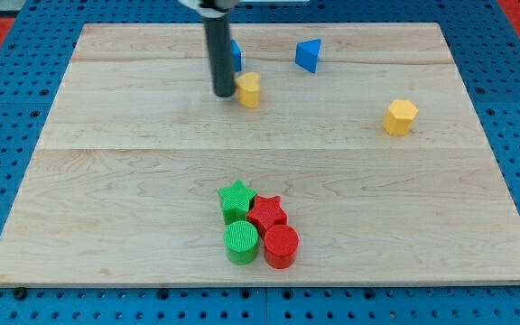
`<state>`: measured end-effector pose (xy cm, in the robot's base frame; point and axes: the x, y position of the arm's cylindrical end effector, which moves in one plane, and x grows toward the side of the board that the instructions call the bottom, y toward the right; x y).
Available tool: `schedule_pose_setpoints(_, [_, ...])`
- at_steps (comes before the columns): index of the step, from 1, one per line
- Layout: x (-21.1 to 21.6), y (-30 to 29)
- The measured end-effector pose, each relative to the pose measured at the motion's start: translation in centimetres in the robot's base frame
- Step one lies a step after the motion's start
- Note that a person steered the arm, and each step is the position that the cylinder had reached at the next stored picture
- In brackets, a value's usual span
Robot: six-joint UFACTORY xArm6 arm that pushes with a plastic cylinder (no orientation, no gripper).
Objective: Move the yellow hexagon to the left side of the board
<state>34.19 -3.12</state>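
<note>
A yellow hexagon-like block (401,116) sits on the wooden board (106,181) toward the view's right. A second yellow block (250,89), its shape unclear, sits at the upper middle. My tip (223,94) rests on the board just left of this second yellow block, touching it or nearly so. The tip is far to the left of the yellow hexagon. The rod hides part of a blue block (236,56) just behind it.
A blue triangular block (308,55) lies near the view's top, right of the rod. At the lower middle a green star (235,199), a red star (267,213), a green cylinder (241,242) and a red cylinder (281,246) stand clustered together.
</note>
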Motion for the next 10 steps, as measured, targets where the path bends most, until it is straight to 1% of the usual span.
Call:
schedule_pose_setpoints(1, [0.3,1.2])
schedule_pose_setpoints(2, [2.8,2.0])
schedule_pose_setpoints(4, [8.7,9.3])
schedule_pose_setpoints(5, [10.8,14.7])
schedule_pose_setpoints(6, [11.2,19.9])
schedule_pose_setpoints(7, [10.7,24.2])
schedule_pose_setpoints(8, [9.0,25.7])
schedule_pose_setpoints(10, [8.1,25.5])
